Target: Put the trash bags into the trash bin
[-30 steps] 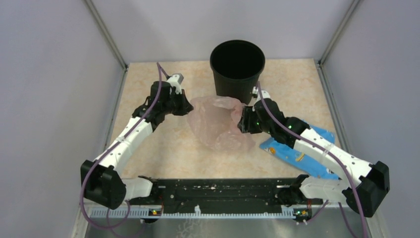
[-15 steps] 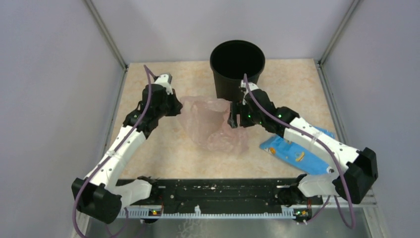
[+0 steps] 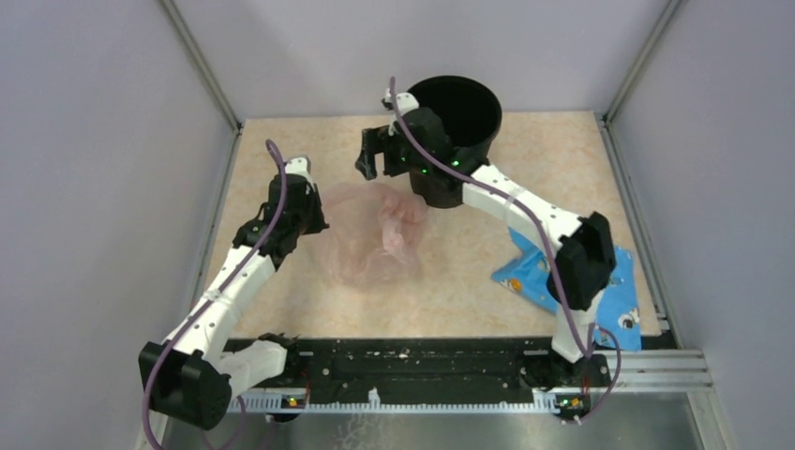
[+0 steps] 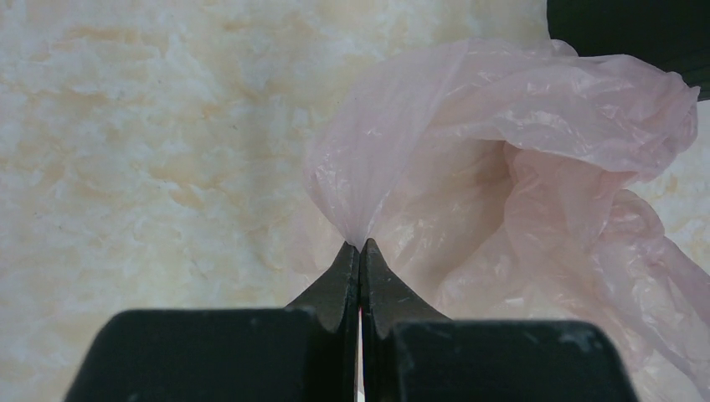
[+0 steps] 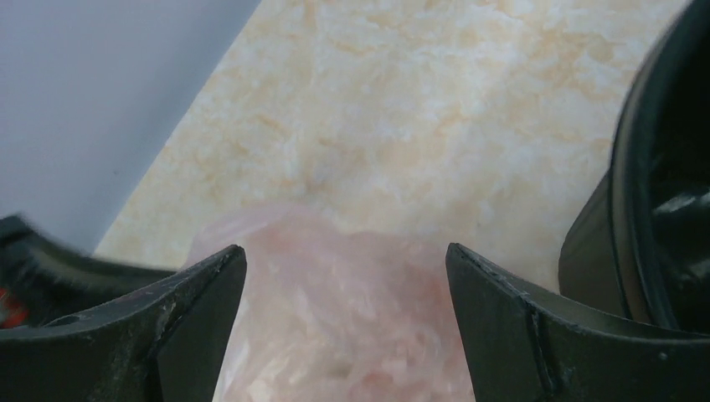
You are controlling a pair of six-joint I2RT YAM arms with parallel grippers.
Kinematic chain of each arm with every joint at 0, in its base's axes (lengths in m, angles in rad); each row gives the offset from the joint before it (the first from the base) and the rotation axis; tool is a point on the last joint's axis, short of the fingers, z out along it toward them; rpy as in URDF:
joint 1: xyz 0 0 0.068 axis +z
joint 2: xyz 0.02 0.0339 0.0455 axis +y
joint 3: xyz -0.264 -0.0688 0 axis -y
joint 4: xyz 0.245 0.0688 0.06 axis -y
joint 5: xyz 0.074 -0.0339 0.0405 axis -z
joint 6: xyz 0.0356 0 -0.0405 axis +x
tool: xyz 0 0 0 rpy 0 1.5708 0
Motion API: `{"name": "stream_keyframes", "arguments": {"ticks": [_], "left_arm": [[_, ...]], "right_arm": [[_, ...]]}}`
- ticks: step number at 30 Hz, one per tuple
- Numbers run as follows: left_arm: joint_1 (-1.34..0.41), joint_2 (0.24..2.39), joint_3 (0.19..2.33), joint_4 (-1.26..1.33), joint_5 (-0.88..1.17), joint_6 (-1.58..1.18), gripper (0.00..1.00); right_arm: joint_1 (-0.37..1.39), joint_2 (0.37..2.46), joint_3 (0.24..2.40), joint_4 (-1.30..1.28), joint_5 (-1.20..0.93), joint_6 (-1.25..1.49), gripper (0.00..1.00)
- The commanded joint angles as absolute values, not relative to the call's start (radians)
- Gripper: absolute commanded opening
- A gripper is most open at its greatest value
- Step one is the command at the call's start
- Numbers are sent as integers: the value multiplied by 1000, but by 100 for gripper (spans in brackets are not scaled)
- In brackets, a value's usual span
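- Your left gripper (image 4: 360,251) has its two fingers pressed tight together on a corner of the pink trash bag (image 4: 519,151). The thin plastic bunches up where they pinch it.
- Your right gripper (image 5: 343,251) has its fingers spread wide, and nothing is between them. In its own camera you look down past them at the bag.
- From the top camera, the bag (image 3: 370,234) lies crumpled on the table (image 3: 562,159). It is not in the bin.
- The bag sits just to the left of the black trash bin (image 3: 445,187) and in front of it.
- Your right gripper (image 3: 367,159) is beside the left side of the bin's rim.
- Your left gripper (image 3: 314,217) is at the bag's left edge.
- A blue packet (image 3: 530,277) lies on the table on the right, partly under your right arm.
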State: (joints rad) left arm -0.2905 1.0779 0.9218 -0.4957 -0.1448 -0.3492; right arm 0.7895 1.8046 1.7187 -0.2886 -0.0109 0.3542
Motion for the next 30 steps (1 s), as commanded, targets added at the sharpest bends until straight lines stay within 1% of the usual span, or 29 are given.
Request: {"name": "stream_keyframes", "arguments": {"ticks": [1,5,8,15,19,25,30], "left_arm": [[-288,1072,923,-462,-100,-344,0],[-288,1079,932,-462,-56,-342,0],[-288,1087,945,-469,-20,-340,0],[-288,1115,943,-432,100,-340,0],[-288,1139,943,-398,187,-367,0],[-288,1171,927,-331,293,-404,0],[-289,1193,916,-289,320,-429,0]], "right_arm": [[795,1980,1904,-245,91,306,90],[769,2109,1999,-276,184,315,91],[715,2116,1951,-272,224,346,91],[593,1983,1694,-224,284,381,91],[529,1913,1595,-218,246,407,92],[555,1771,1522,-243,132,406,92],[649,1615,1472,-329,134,352,92]]}}
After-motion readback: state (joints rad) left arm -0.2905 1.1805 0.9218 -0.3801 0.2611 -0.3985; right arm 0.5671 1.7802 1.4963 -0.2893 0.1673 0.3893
